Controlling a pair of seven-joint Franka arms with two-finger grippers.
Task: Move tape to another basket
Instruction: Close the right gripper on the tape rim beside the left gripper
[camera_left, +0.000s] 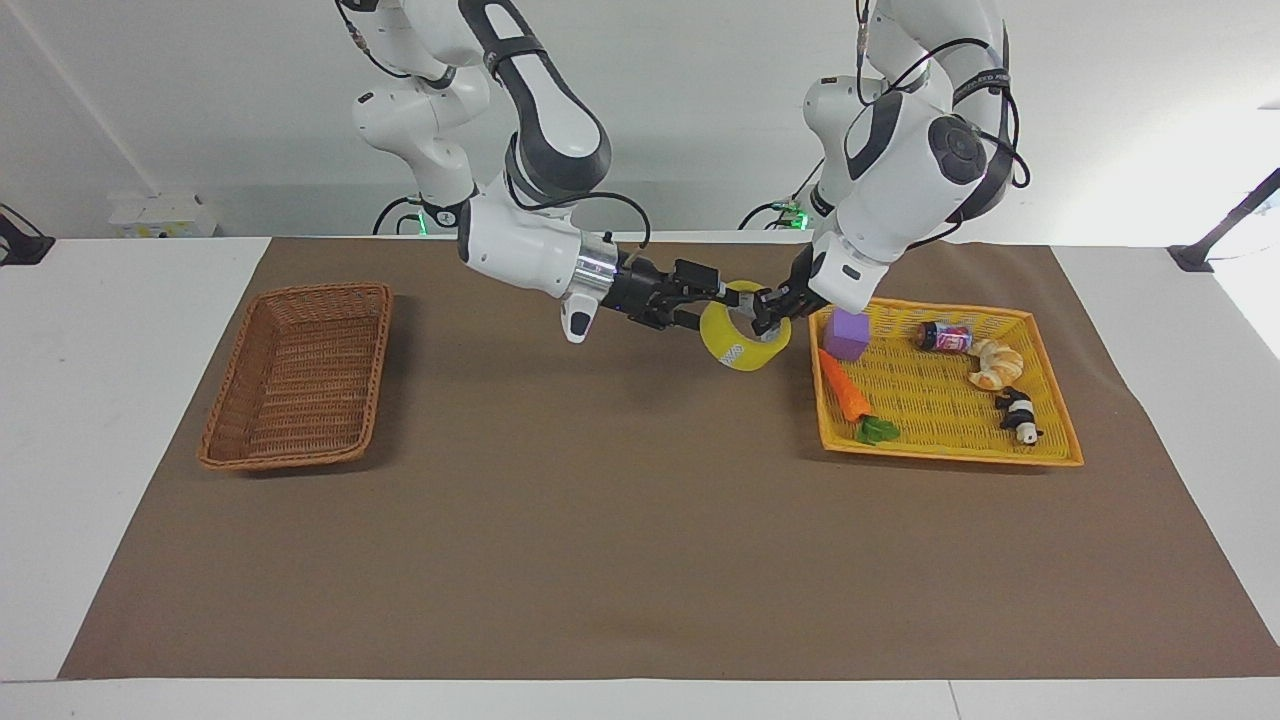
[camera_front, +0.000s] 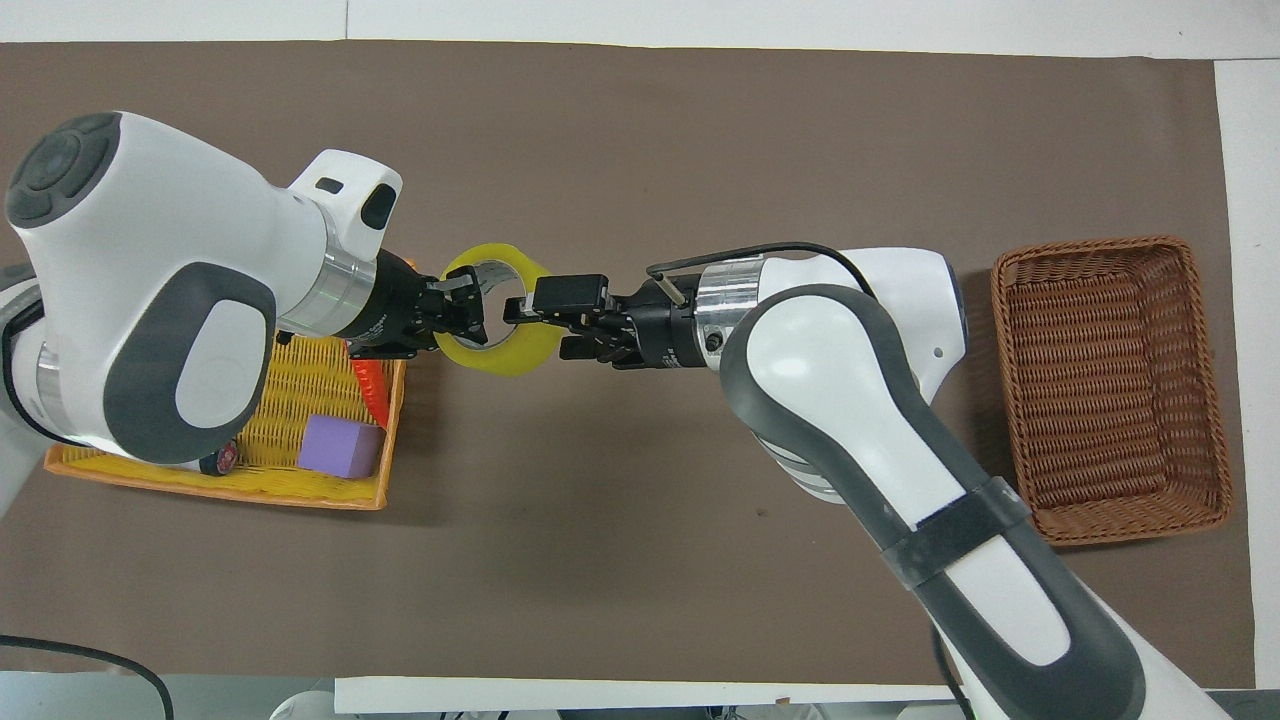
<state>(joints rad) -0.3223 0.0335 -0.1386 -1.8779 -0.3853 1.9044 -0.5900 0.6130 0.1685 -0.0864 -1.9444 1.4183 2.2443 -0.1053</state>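
Brown mat (camera_left: 620, 520) on white table (camera_left: 120, 330) (white wall): left hand (camera_left: 768, 312) grips tape (camera_left: 742, 345), right hand (camera_left: 712, 300) open.

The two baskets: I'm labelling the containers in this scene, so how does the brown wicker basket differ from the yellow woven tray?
The brown wicker basket is deep with sloping sides; the yellow woven tray is shallow and almost flat. The basket holds nothing; the tray holds a purple block, a toy carrot, a can, a croissant and a panda figure. The basket sits at the right arm's end of the table, the tray at the left arm's end. Both are woven, rectangular and rest on the brown mat.
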